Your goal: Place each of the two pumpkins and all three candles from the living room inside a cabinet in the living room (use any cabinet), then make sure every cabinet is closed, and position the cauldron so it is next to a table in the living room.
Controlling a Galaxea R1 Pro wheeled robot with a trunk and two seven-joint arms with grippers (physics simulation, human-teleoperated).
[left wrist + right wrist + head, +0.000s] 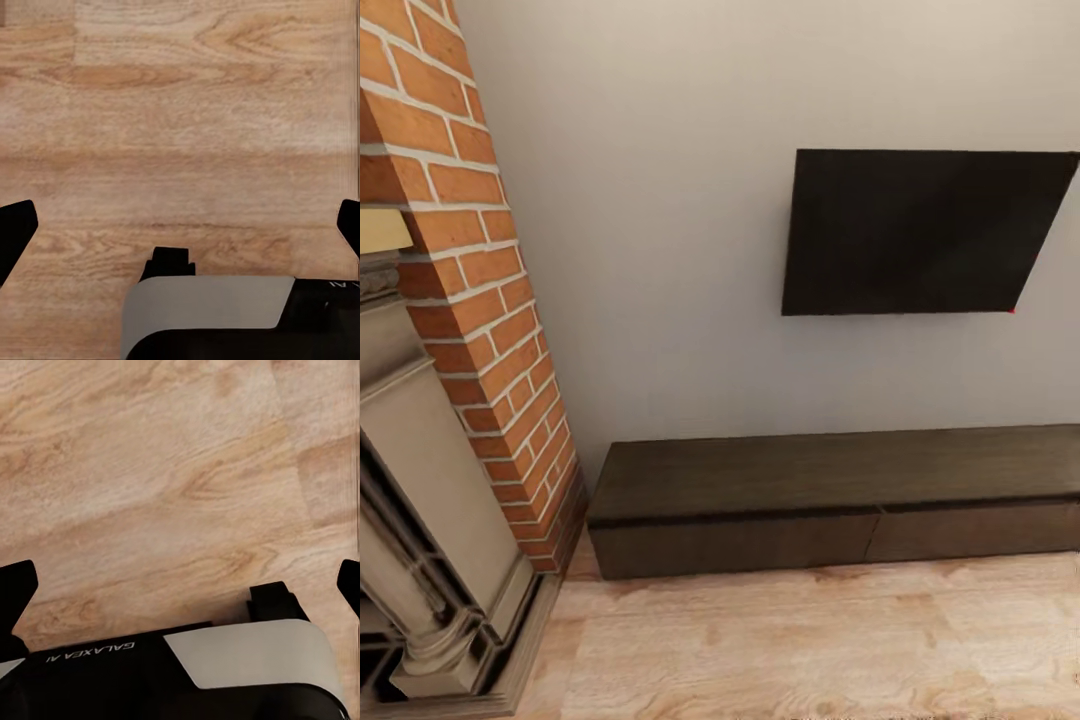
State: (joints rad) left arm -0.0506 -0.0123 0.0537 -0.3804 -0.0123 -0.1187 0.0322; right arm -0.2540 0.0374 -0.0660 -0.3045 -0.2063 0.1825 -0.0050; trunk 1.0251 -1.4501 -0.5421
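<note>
Wood floor (pixel 810 640) ran under the closed cabinet (pixel 840 500). We had our left gripper (pixel 180 225) and right gripper (pixel 180 585) spread wide, holding nothing

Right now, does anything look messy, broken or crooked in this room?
Nothing stands out. The cabinet sits flat against the wall with both drawer fronts shut and flush. The dark screen above looks slanted, likely just the camera angle. The wooden floor looks clean, and both wide-open end effectors hang over bare boards.
</note>
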